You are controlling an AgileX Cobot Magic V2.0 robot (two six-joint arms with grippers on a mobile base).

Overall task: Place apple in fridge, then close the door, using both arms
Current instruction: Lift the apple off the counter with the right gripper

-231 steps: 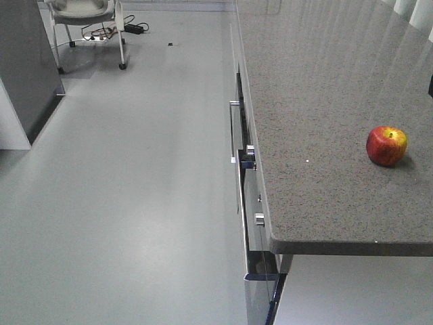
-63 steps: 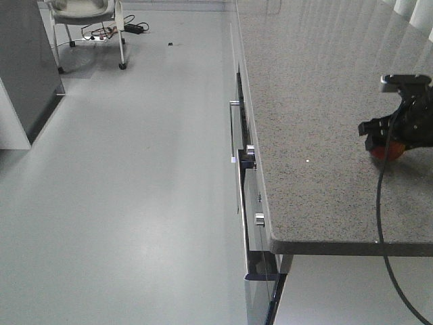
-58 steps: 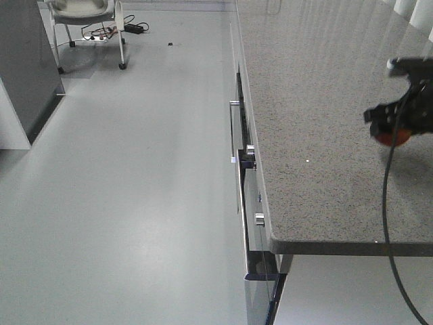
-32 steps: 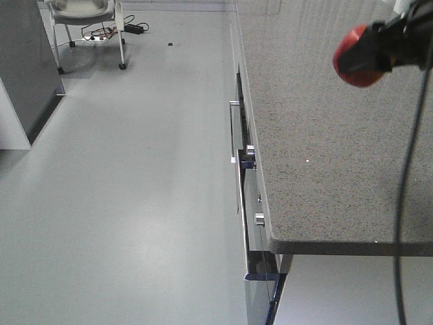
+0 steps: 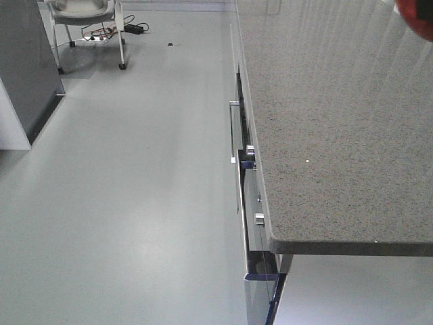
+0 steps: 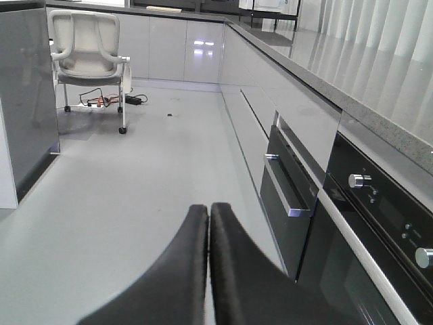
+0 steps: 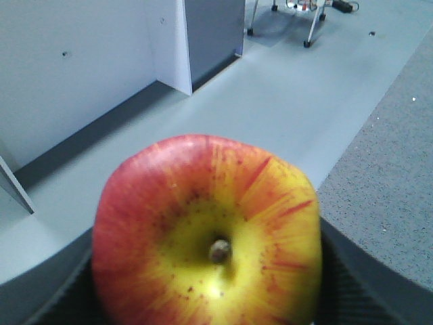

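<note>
Right now the right gripper [image 7: 206, 294] is holding the apple [image 7: 203, 237] in a closed grasp. Its dark pads [image 7: 355, 291] are showing at either side of the fruit, and the stem end is facing the wrist camera. In the front view the apple [image 5: 416, 15] is showing only as a red blur in the top right corner, apparently raised clear of the table [image 5: 325, 135]. The left gripper [image 6: 208, 211] is hanging low over the floor [image 6: 135, 189] beside the oven [image 6: 352, 223], with its fingers pressed together and nothing between them.

The fridge [image 5: 24, 61] is standing well apart from the apple, across the open floor. Only its dark grey side is showing, so I cannot tell whether the door is standing open.

The main risk is probably the carry across that gap. The apple is round and smooth, and only two pads are pinching it. A quick swing or a jolt from the base could make it slip, drop to the floor and roll away. The fruit is also filling most of the right wrist view, so that camera is giving little help in lining up with a shelf. That could end in a knock against a shelf edge or the fridge wall. The left gripper is sitting close to the oven front, and a careless turn could catch it there before it reaches the door.
</note>
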